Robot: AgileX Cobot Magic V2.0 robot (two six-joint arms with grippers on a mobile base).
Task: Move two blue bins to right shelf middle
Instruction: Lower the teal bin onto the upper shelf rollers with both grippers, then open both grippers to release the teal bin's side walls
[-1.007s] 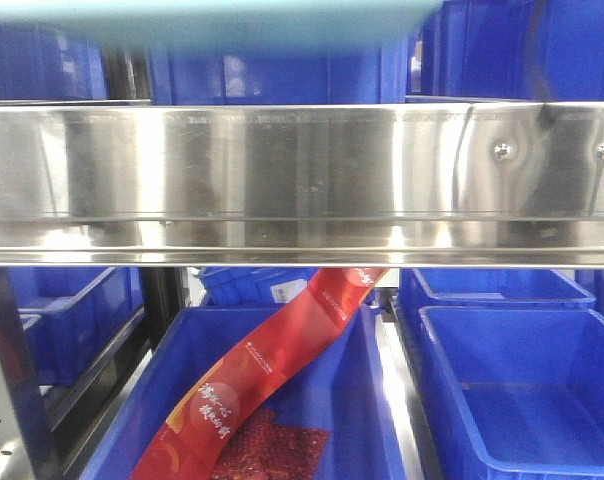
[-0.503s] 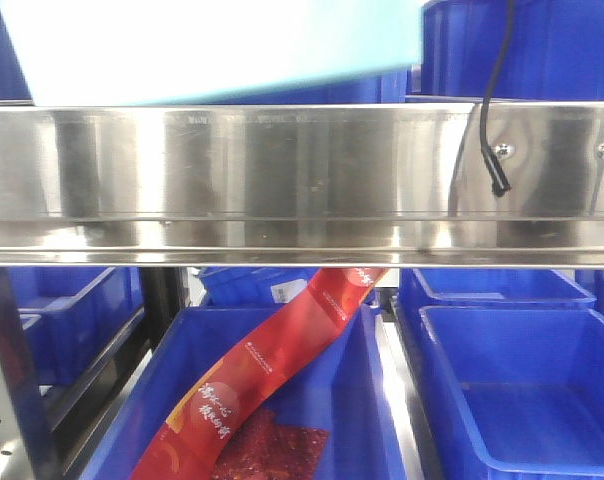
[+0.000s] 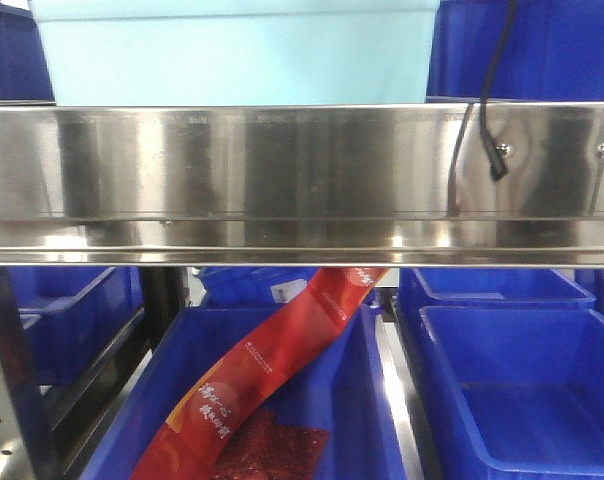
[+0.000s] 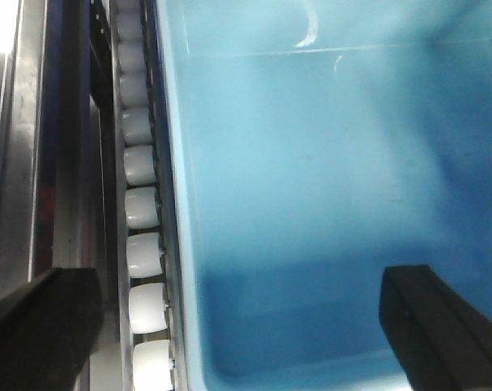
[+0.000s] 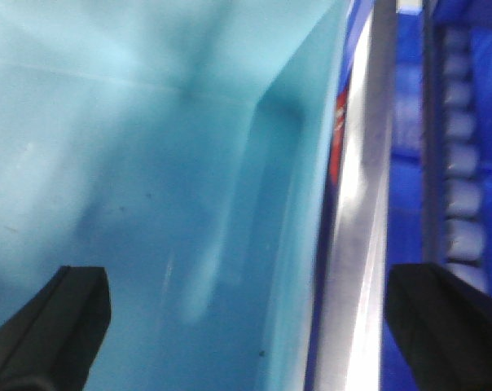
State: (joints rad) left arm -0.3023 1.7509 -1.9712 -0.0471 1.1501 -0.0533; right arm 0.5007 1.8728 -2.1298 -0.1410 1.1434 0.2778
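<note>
A light blue bin [image 3: 232,50] stands on the upper shelf level, just behind the steel shelf rail [image 3: 302,170]. In the left wrist view my left gripper [image 4: 242,326] is open, its black fingers [image 4: 441,326] far apart astride the bin's left wall [image 4: 177,244]; the bin's empty inside [image 4: 327,163] fills the frame. In the right wrist view my right gripper [image 5: 246,326] is open, astride the bin's right wall [image 5: 303,244], with the bin's inside [image 5: 132,163] to the left. Neither gripper shows in the front view.
White shelf rollers [image 4: 140,212] run along the bin's left side. A black cable [image 3: 482,110] hangs over the rail at right. Dark blue bins [image 3: 522,390] sit on the lower level, one holding a red banner [image 3: 282,350]. More dark blue bins [image 3: 542,50] stand behind.
The light blue bin has come down from the top edge of the front view and now stands sharp and level behind the rail. The black cable still hangs at right.
</note>
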